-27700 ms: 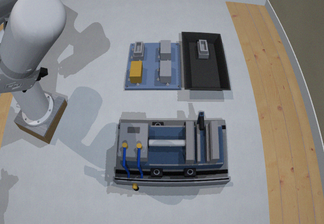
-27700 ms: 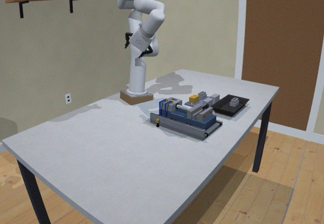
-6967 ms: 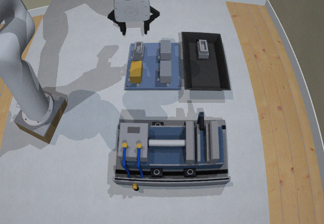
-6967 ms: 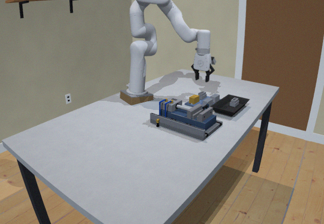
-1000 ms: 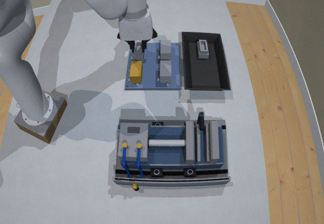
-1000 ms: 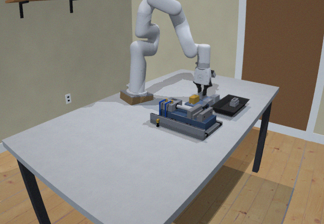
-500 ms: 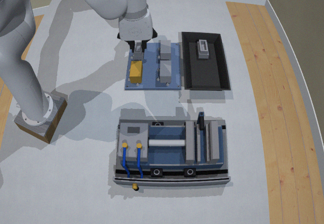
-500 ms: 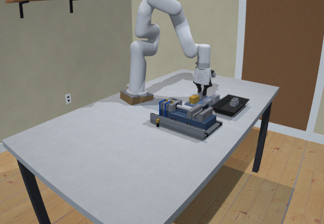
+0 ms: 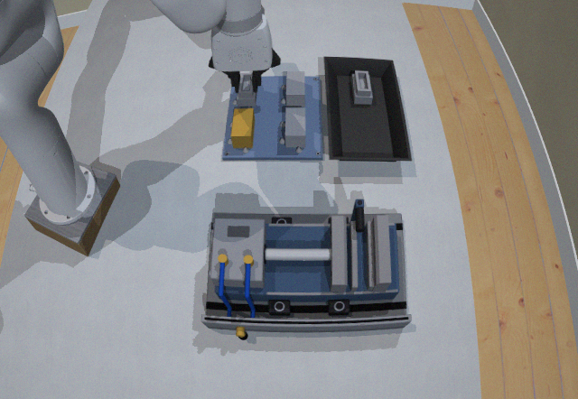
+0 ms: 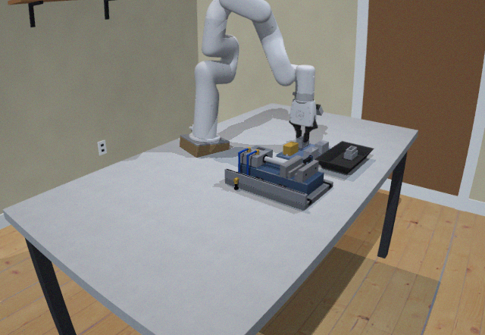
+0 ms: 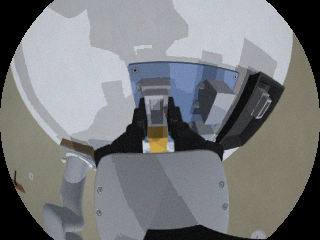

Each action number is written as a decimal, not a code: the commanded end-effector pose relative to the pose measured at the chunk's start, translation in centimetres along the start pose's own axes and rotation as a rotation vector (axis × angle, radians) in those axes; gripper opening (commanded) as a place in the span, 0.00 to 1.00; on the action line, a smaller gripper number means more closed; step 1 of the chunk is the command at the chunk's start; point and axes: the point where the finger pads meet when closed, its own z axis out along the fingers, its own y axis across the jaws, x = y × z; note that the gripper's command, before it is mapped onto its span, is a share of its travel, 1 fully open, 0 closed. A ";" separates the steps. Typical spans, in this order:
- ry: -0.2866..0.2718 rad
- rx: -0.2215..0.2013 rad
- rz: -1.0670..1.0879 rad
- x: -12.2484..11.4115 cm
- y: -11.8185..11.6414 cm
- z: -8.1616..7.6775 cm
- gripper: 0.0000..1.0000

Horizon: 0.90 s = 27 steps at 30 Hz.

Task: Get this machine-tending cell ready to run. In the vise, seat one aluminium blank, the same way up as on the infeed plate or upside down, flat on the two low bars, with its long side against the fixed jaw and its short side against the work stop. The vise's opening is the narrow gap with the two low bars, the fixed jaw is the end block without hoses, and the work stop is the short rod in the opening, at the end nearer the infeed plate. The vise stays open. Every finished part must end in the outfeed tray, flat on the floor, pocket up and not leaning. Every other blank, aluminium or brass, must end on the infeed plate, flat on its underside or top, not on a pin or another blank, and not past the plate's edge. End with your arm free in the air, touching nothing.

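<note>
Nearest on the table (image 10: 156, 225) stands the vise (image 9: 305, 264), its opening (image 9: 361, 255) with the two low bars bare of any blank; the dark work stop (image 9: 359, 215) rises at the end of the opening toward the infeed plate. Blue hoses (image 9: 224, 287) run from the end block on the arm's side.

Beyond the vise lies the blue infeed plate (image 9: 265, 128). On it sit a brass blank (image 9: 242, 126) and, in the other column, two aluminium blanks (image 9: 294, 127) (image 9: 294, 88). At the plate's far corner, past the brass blank, the tool (image 9: 245, 88) is pinched on a finished part, its fingers either side of the grey block in the wrist view. Whether that part touches the plate cannot be told.

Beside the plate, the black outfeed tray (image 9: 396, 106) holds one finished part (image 9: 362, 88), pocket up, at its far end.
</note>
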 end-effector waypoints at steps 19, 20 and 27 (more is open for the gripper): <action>0.002 -0.004 0.000 0.1 0.1 -5.7 0.00; 0.002 -0.004 0.000 0.1 0.1 -6.4 0.00; 0.002 -0.004 0.000 0.1 0.1 -9.9 0.00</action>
